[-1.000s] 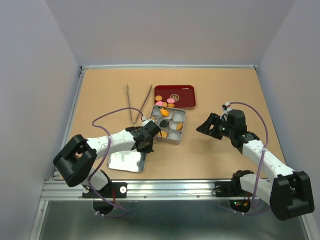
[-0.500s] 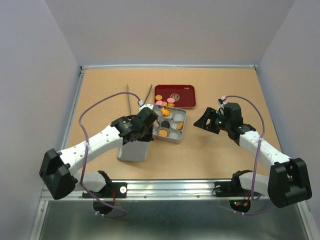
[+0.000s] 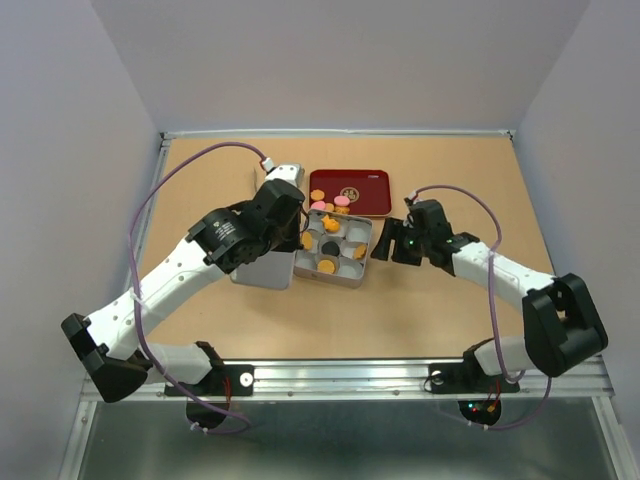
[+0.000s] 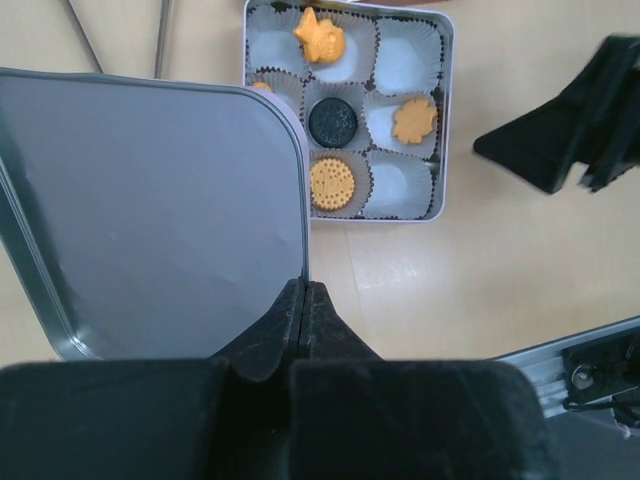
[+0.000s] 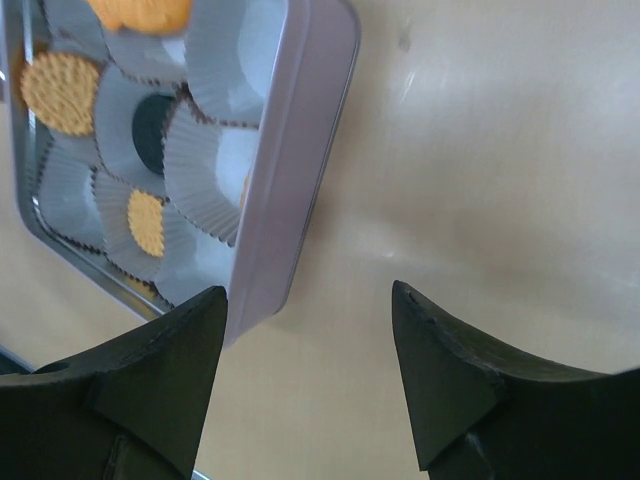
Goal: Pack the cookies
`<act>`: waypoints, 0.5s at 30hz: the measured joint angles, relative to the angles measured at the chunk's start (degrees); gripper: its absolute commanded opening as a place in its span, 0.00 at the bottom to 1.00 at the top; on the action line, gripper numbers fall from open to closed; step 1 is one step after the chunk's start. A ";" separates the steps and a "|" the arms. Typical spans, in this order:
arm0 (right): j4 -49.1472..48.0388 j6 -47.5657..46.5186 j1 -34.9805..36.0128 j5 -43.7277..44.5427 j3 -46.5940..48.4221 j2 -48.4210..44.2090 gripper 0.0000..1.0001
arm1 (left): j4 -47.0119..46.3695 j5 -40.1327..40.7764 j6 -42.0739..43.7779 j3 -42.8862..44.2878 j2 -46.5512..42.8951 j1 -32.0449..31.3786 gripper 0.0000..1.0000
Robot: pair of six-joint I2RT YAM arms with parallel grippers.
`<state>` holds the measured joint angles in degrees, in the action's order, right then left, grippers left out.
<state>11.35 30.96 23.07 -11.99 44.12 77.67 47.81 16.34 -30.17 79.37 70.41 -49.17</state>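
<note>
Partly packed: cookies (image 4: 331, 183) fill some cups of the tin (image 5: 290, 180), others wait on the red tray (image 3: 372, 185); the left gripper (image 4: 303, 295) pinches the lid (image 4: 160, 210) in closed jaws, while the right gripper (image 5: 307, 300) gapes empty.

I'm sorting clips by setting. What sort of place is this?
Probably a robot test cell: plain grey walls enclose a wooden table, and robot arms are mounted on a metal rail.
</note>
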 measured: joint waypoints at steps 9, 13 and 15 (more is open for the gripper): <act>1.01 0.94 4.94 1.11 2.23 8.68 0.67 | 0.31 0.66 1.66 1.36 0.07 0.00 0.00; 0.55 0.76 5.20 0.87 3.89 9.92 0.66 | 0.22 0.63 1.84 1.22 0.04 0.00 0.00; 0.52 0.72 5.44 0.85 3.96 9.38 0.66 | -0.07 0.63 1.84 0.79 0.02 0.00 0.00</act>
<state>11.88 31.68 28.51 -11.14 48.07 87.05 47.75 16.97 -28.34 80.16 70.43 -49.17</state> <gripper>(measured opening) 0.664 0.036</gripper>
